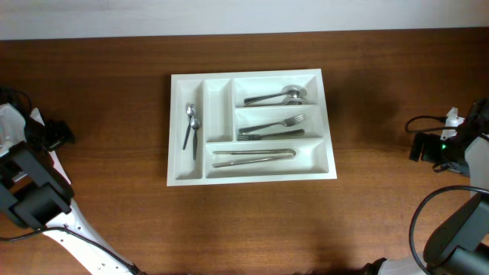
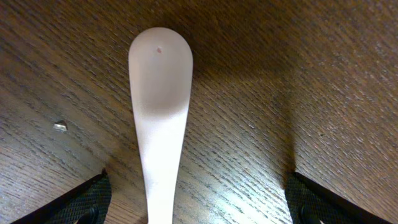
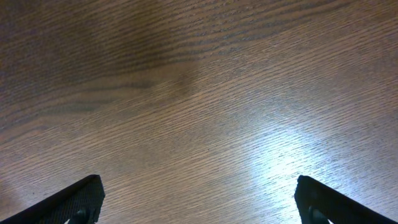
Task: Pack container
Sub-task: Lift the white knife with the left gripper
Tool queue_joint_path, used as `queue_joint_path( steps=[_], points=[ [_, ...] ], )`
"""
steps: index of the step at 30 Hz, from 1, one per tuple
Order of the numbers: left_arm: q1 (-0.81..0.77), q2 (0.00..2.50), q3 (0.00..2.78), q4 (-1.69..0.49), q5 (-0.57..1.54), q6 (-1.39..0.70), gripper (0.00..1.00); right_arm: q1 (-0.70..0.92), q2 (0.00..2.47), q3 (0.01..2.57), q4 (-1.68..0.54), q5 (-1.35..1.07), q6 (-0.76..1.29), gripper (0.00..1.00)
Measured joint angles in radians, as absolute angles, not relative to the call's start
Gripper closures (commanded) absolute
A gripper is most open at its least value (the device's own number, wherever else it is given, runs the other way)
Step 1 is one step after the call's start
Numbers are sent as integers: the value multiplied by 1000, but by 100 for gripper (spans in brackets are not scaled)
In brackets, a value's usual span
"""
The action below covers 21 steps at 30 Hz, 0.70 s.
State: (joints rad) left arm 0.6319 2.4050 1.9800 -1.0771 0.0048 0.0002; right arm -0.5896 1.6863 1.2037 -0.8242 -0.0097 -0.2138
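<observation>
Your left gripper (image 2: 202,204) is hanging over the table (image 2: 298,74) with its jaws spread wide and gripping nothing. Its two dark fingertips (image 2: 84,200) are showing only at the 7 and 5 o'clock corners of the wrist view. Between them a white spoon-shaped piece (image 2: 160,106) is running from 6 o'clock up toward 12, with its rounded end uppermost and clear of both fingers. Whether it is lying on the wood or hovering above it, you cannot tell. A small pale speck (image 2: 60,126) is sitting on the wood at its 9 o'clock. Your right gripper (image 3: 202,202) is likewise standing wide open over the wood grain and holding nothing, with its fingertips (image 3: 78,198) peeking in at the lower corners. In the overhead view the left arm (image 1: 34,195) is sitting at the table's 8 o'clock edge and the right arm (image 1: 458,149) at 3 o'clock. Both are well apart from the container (image 1: 218,111), which is lying flat at the centre of the table. Inside it, the narrow upright compartment on the 9 o'clock side is holding two small spoons (image 1: 191,126). On the 3 o'clock side, the long compartment nearest 12 o'clock is holding larger spoons (image 1: 275,97) and the middle one is holding forks (image 1: 271,127). The one nearest 6 o'clock is holding long slim utensils (image 1: 254,156) whose kind you cannot make out.
</observation>
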Motion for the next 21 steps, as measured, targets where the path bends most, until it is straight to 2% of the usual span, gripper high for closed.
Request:
queue_joint_path(
  steps=[9,10,15,21],
  points=[
    [665,2405,1983,-1076,35,20,11,-590,1686,1204,-824,-10,-213,1],
    [665,2405,1983,-1077,35,23,18,-590,1686,1204,-825,-10,-214,1],
    [669,2405,1983,-1081,26,35,39,-590,1686,1204,-824,-10,-214,1],
    [673,2405,1983,-1093,26,40,55,-590,1686,1204,-824,-10,-213,1]
  ],
)
